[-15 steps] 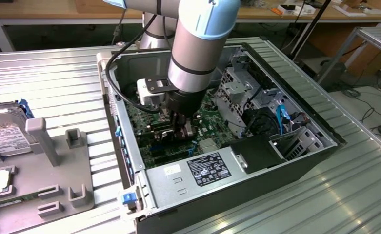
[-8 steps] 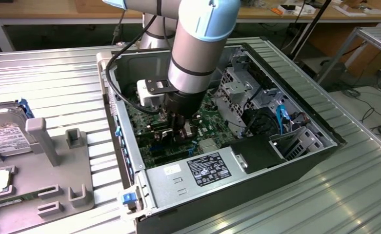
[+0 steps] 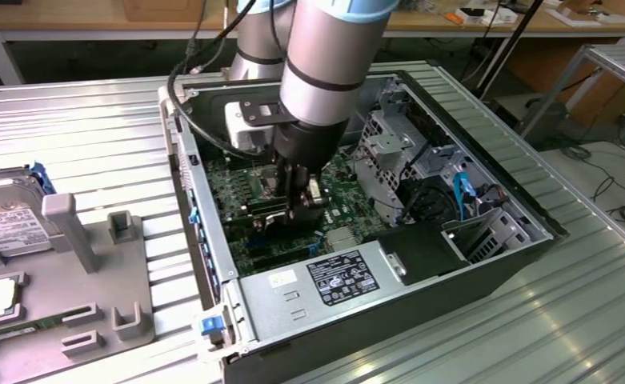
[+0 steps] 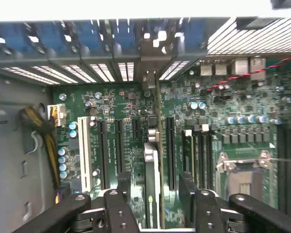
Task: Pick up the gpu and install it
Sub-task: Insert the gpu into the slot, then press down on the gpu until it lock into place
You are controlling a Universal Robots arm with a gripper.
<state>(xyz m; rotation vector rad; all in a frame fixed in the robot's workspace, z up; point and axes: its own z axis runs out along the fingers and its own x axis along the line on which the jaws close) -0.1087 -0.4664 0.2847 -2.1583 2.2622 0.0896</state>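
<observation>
The gpu stands on edge in a motherboard slot, seen from above as a thin strip. Its silver bracket end meets the rear slot openings of the case. My gripper straddles the card, open, with a gap between each black finger and the card. In the exterior view the gripper reaches down into the open computer case, just above the green motherboard.
Empty expansion slots lie beside the card, and a CPU socket and yellow-black cables are close by. The power supply and drive cage crowd the case. A grey fixture tray with a hard drive sits at the exterior view's left.
</observation>
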